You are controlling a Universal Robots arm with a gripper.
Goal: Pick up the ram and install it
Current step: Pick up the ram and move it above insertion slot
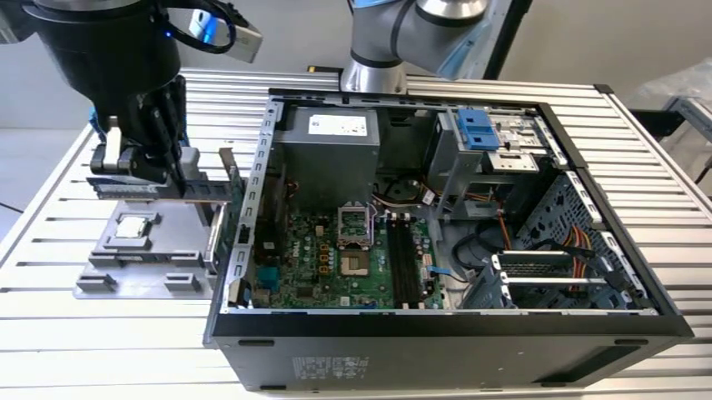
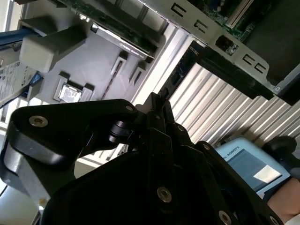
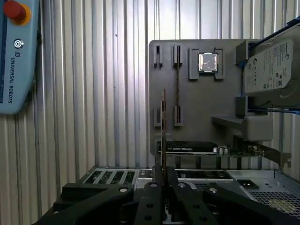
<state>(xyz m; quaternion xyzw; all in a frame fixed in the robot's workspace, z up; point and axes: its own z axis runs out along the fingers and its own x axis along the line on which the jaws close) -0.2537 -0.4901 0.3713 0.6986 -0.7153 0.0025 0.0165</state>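
Note:
My gripper (image 1: pixel 140 177) hangs over the grey parts holder (image 1: pixel 112 279), to the exterior view's left of the open computer case. It is shut on the ram (image 3: pixel 163 126), which shows edge-on in the first wrist view as a thin dark stick rising from between the black fingers (image 3: pixel 151 190). In the exterior view the ram (image 1: pixel 120 188) appears as a long flat strip just under the gripper, lifted off the holder. The long black memory slots (image 1: pixel 403 267) lie on the motherboard inside the case, well to the exterior view's right of the gripper.
The holder (image 3: pixel 199 115) also carries a small square silver processor chip (image 3: pixel 208 62), a hard drive (image 3: pixel 272 70) in a blue frame and a standing expansion card (image 3: pixel 192 148). The case wall (image 1: pixel 258 167) stands between holder and motherboard. A blue teach pendant (image 3: pixel 14 56) lies on the slatted table.

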